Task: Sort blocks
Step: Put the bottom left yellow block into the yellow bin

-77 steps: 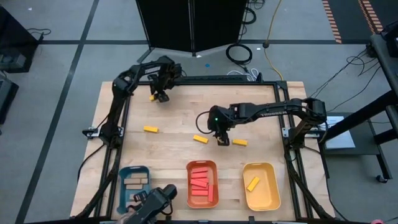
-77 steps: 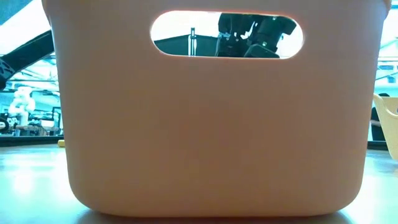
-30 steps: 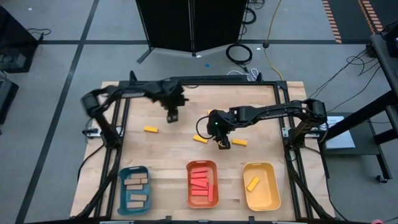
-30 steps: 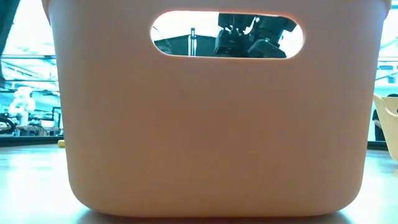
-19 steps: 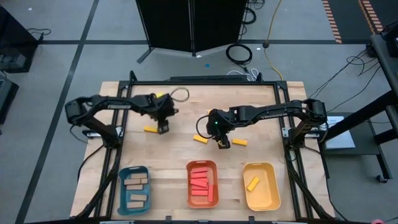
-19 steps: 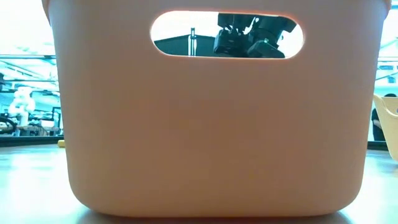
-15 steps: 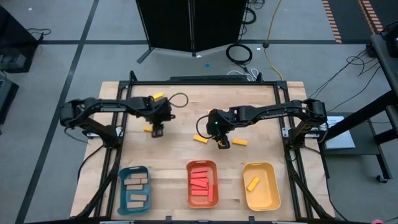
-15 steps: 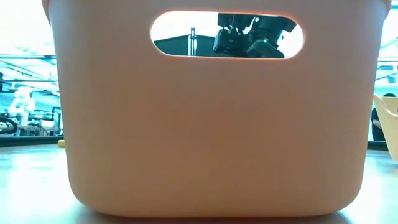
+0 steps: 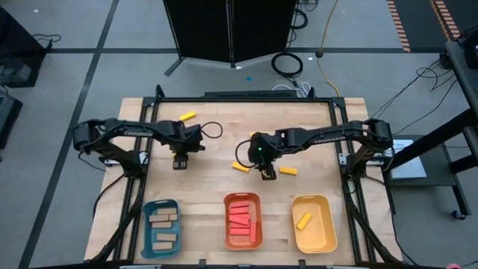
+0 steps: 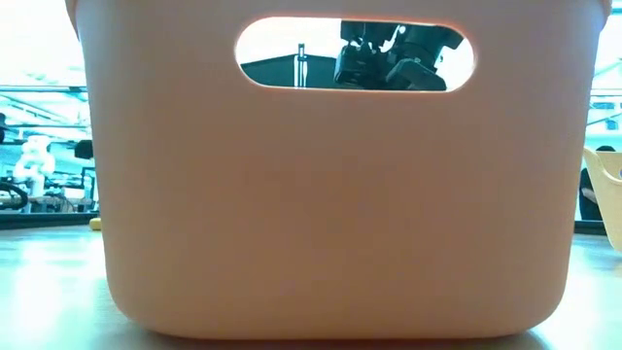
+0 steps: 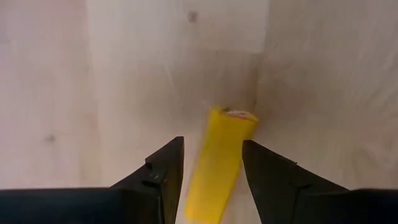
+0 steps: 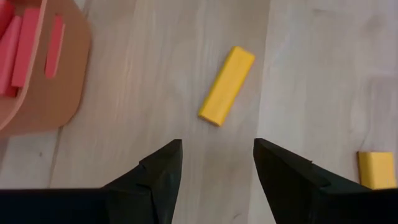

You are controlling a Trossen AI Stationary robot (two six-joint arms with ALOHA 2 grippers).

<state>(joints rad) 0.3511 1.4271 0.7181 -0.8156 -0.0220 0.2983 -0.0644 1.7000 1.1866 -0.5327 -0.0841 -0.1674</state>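
Several yellow blocks lie flat on the wooden table (image 9: 224,194). One yellow block (image 11: 219,163) lies between the fingers of my left gripper (image 9: 179,162), which points down over the table's left half, open, one finger on each side; I cannot tell whether they touch it. My right gripper (image 9: 267,173) hangs open over the table's middle, between a yellow block (image 9: 240,167) and another (image 9: 287,171). In its wrist view the first block (image 12: 227,93) lies ahead of the open fingers. A further yellow block (image 9: 187,116) lies near the far edge.
Three trays stand along the near edge: a blue tray (image 9: 146,224) with tan blocks, an orange tray (image 9: 227,220) with red blocks, and a yellow tray (image 9: 325,224) with one yellow block. The orange tray's wall (image 10: 330,214) fills the low view.
My left gripper has gone toward the table's near edge, ending over the yellow block in the left half, with its fingers on either side of it. The blocks have stayed where they were.
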